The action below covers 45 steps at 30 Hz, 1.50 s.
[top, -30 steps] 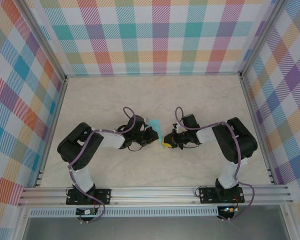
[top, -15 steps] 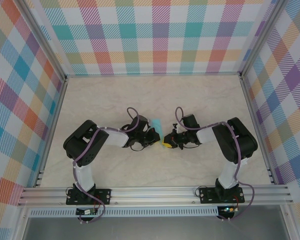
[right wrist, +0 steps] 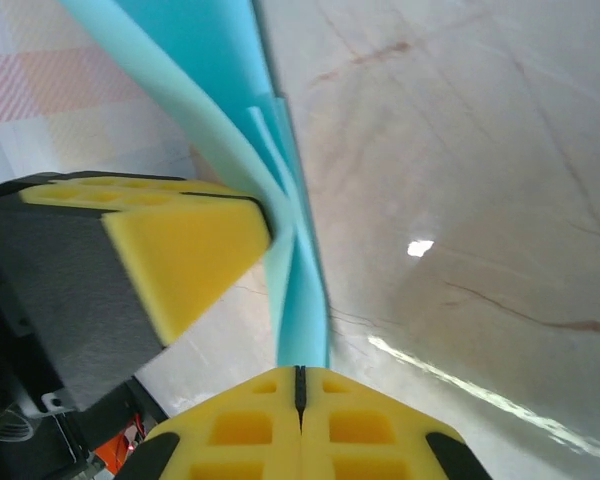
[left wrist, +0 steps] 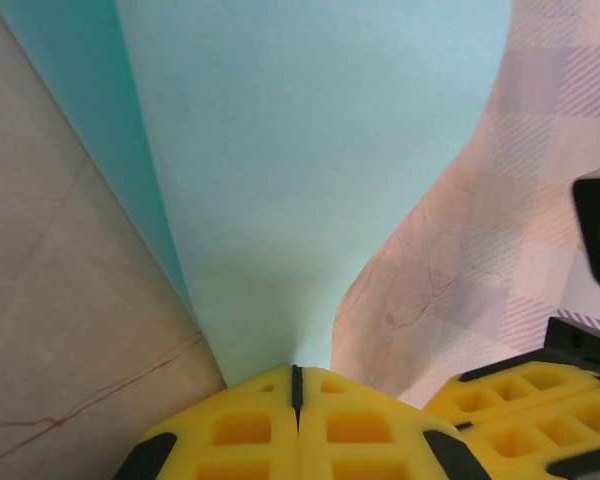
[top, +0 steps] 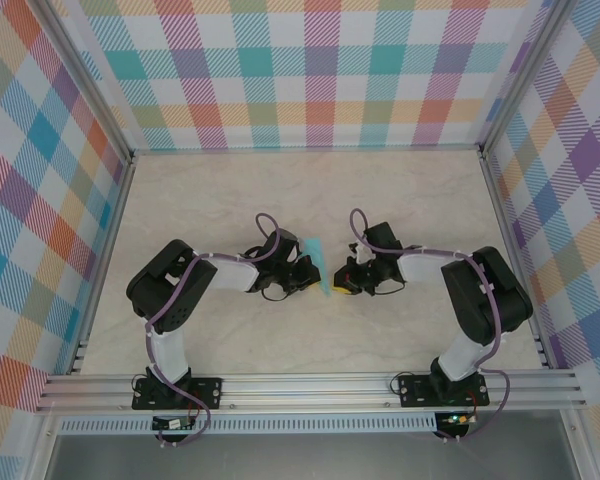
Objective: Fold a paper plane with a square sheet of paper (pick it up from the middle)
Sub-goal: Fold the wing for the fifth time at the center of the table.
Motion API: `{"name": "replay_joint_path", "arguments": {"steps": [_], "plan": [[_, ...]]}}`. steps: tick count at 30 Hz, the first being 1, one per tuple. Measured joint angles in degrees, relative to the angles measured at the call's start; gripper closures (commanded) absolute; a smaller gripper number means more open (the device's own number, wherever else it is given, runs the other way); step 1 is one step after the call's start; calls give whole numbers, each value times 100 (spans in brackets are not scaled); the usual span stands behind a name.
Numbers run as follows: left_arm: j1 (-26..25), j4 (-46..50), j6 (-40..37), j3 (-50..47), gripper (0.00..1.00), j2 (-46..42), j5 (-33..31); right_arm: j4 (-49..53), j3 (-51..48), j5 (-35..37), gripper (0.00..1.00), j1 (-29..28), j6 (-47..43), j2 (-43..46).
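Paper plane [top: 314,254], turquoise and partly folded, stands on edge above the middle of the marble table [top: 210,200], pinched by the left arm. Left gripper [left wrist: 296,395] is clamped on its lower end; right gripper [right wrist: 300,392], just beside it, is shut and empty.

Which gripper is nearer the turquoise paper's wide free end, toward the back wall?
Left. The left gripper pinches the turquoise paper partway along, closer to that end; the right gripper is shut and empty, just off its narrow near end.

paper plane [left wrist: 300,150] cut off at top edge, tail hidden inside left pincer [left wrist: 296,372], folds too small overhead
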State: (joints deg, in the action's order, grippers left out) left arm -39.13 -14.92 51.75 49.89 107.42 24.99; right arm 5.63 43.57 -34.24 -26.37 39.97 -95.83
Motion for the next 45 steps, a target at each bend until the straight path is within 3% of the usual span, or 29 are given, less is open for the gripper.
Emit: {"name": "replay_joint_path", "arguments": {"steps": [9,29,45], "plan": [[0,146,0,68,98,0,-22,181,472,20,100,-404,-192,-96],[-7,282,136,155,98,0,-107,293,295,297,100,-479,-306,-302],[-9,118,136,153,90,-59,-96,273,232,599,100,-481,-291,-308]]}}
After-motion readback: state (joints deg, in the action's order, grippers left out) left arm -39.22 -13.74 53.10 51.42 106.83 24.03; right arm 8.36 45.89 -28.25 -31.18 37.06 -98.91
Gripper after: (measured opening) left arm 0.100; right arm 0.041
